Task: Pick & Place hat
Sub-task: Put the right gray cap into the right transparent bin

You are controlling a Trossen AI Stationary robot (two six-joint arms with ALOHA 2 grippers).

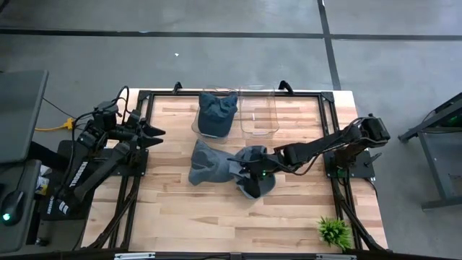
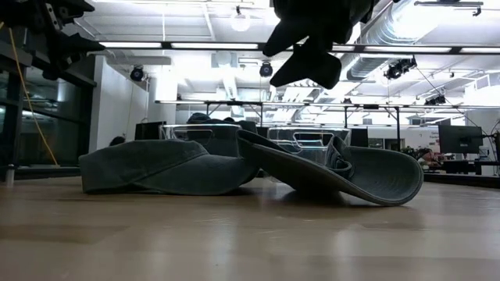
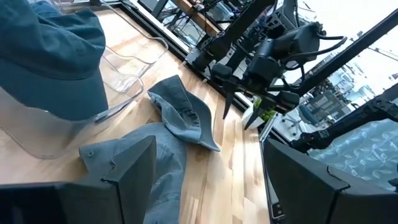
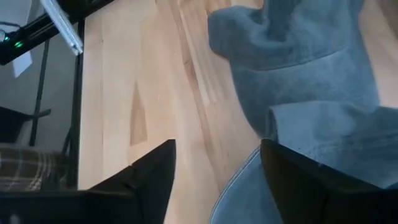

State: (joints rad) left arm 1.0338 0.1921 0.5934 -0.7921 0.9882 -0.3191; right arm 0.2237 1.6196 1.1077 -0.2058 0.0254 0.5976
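1. Left gripper (image 1: 157,132) hangs with fingers spread at the table's (image 1: 173,217) left edge, holding nothing
2. Two grey hats lie mid-table, touching: one (image 1: 208,163) left, one (image 1: 257,180) right
3. Right gripper (image 1: 245,168) hovers spread over the right hat
4. Third hat (image 1: 216,114) sits in the left clear bin (image 1: 196,124)

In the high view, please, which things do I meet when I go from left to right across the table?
left gripper → flat grey hat → hat in the clear bin → empty clear bin → small green plant
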